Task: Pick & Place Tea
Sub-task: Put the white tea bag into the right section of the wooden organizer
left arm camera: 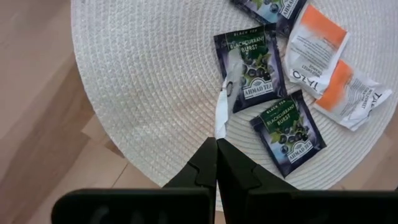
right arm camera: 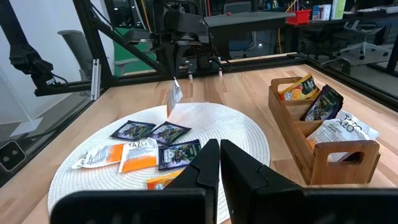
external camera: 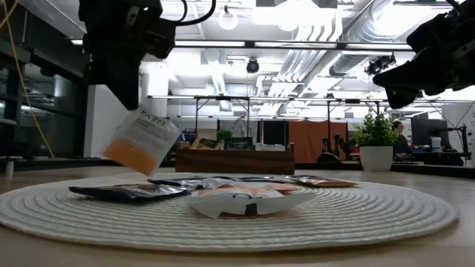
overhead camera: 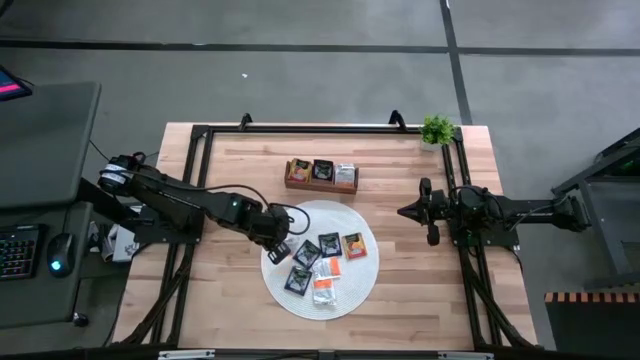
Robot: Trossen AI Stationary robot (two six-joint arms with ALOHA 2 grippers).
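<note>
Left jaws [overhead camera: 277,247]: together, clamped on one white-and-orange sachet [external camera: 141,141] by its upper edge; it hangs tilted, clear of the mat.
Left jaws position: above the round white mat [overhead camera: 362,285], at its 9 o'clock edge.
Held sachet, from my wrist: seen edge-on as a thin white strip [left arm camera: 221,112] running out from the closed tips.
Remaining tea: black sachets [left arm camera: 250,66] and white-and-orange ones [left arm camera: 314,45] lie flat on the mat, some overlapping, from centre toward 6 o'clock.
Wooden tray [overhead camera: 321,175]: on the bench at 12 o'clock from the mat, just off its rim; three compartments, each already showing a sachet.
Right jaws [overhead camera: 408,212]: together, empty, parked above the bench at 3 o'clock, well apart from the mat.
Step in hand (judged): carry the held sachet to the tray.
Procedure: I keep the clamp firm, since the grip is only on an edge. I raise the dangling lower corner above the tray wall before crossing toward 12 o'clock. I centre over the compartment holding matching packets, lower inside the walls, then release.
Caution: swinging may drag the sachet against the tray rim.
</note>
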